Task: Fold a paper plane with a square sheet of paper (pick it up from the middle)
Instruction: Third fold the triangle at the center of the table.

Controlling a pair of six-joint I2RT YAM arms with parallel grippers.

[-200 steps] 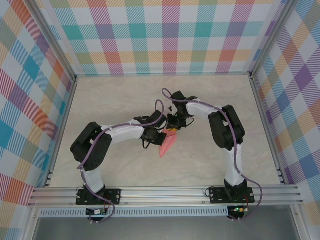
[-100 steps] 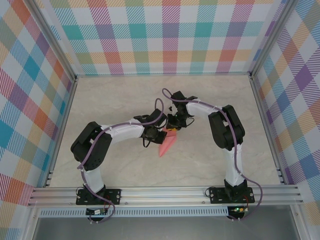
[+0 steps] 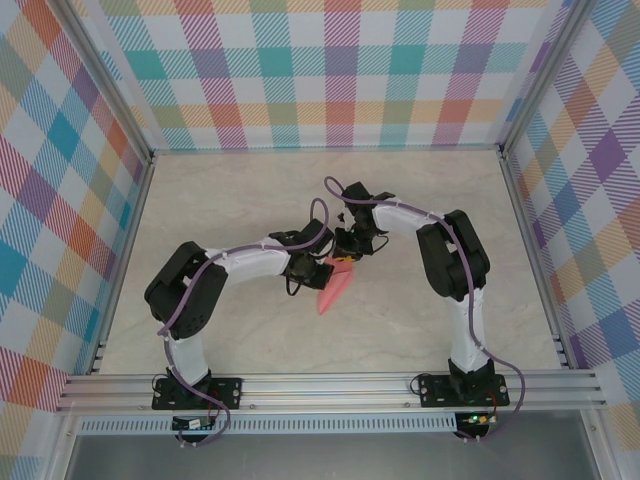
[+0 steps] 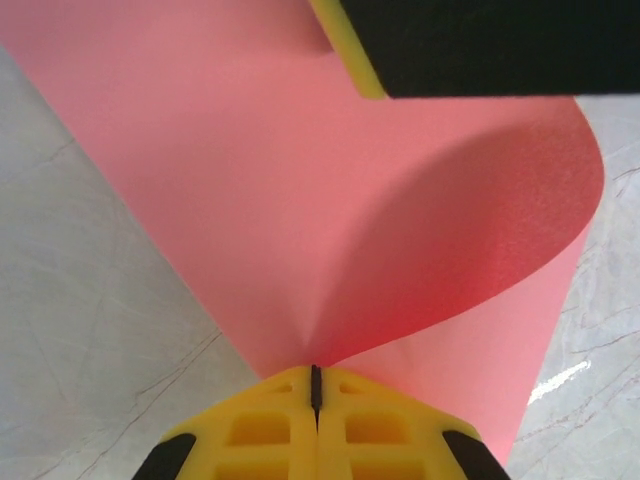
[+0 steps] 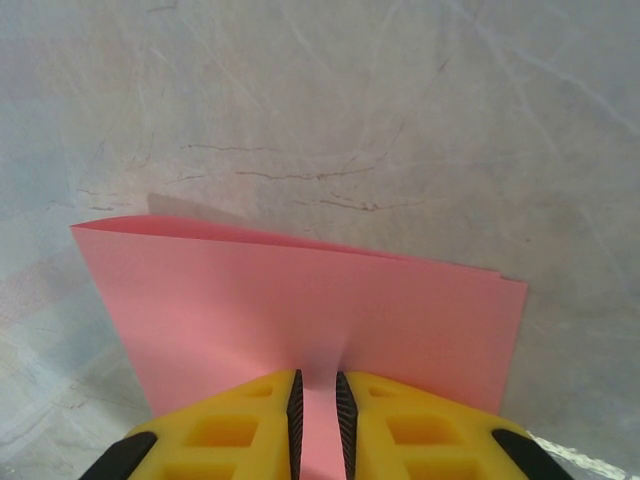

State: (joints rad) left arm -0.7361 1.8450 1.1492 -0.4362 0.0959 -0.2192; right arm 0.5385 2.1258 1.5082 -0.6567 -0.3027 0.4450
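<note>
Though the left gripper (image 4: 314, 388), pinching it, and the right gripper (image 5: 318, 392), part open, hide its upper end from above, the pink paper (image 3: 333, 290) is near the middle of the tabletop (image 3: 240, 200).

Top view: the left arm's elbow (image 3: 187, 295) now sits slightly further right, toward the table centre, than one second ago. The displacement occurred within the last half second. Its black housing stands slightly further from the left frame rail (image 3: 116, 280). The white link running from the elbow toward the left gripper (image 3: 320, 270) begins correspondingly further right.
</note>
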